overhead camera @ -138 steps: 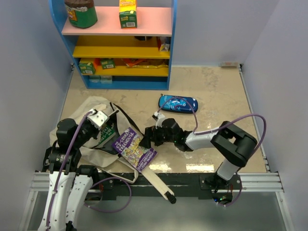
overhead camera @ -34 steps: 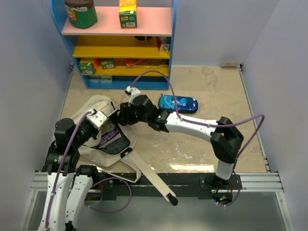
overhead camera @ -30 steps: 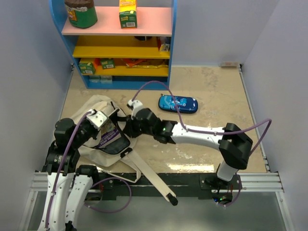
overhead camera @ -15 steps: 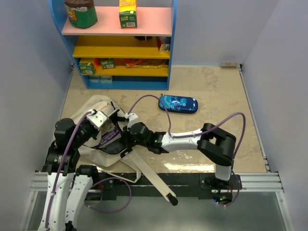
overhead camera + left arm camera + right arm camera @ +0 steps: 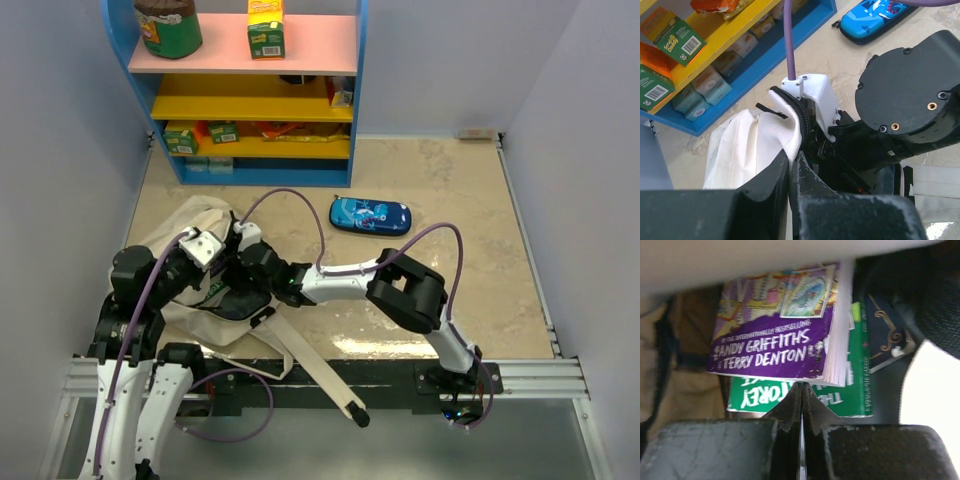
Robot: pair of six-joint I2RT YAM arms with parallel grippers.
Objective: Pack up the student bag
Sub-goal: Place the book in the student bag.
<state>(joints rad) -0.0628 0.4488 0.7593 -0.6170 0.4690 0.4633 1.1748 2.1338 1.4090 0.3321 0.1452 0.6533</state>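
The cream student bag [image 5: 185, 222] lies at the near left with its mouth held up. My left gripper [image 5: 205, 250] is shut on the bag's zip rim [image 5: 790, 125], pinching the white fabric between its fingertips [image 5: 785, 165]. My right gripper [image 5: 232, 272] reaches into the bag mouth. In the right wrist view its jaws are shut with nothing between them, and the right gripper [image 5: 801, 386] has its tips against the lower edge of a purple book [image 5: 780, 340]. That book lies on a green book [image 5: 790, 396] inside the bag, next to a dark blue book [image 5: 882, 335].
A blue pencil case [image 5: 370, 215] lies on the table behind the right arm. The bag's long strap [image 5: 310, 370] trails over the near edge. A blue shelf unit [image 5: 250, 100] with boxes and a jar stands at the back. The right arm's wrist [image 5: 910, 100] crowds the bag mouth.
My right arm has swung left from beside the bag into its mouth, with its jaws closing fully. The purple book has gone deeper into the bag. The left gripper has stayed put.
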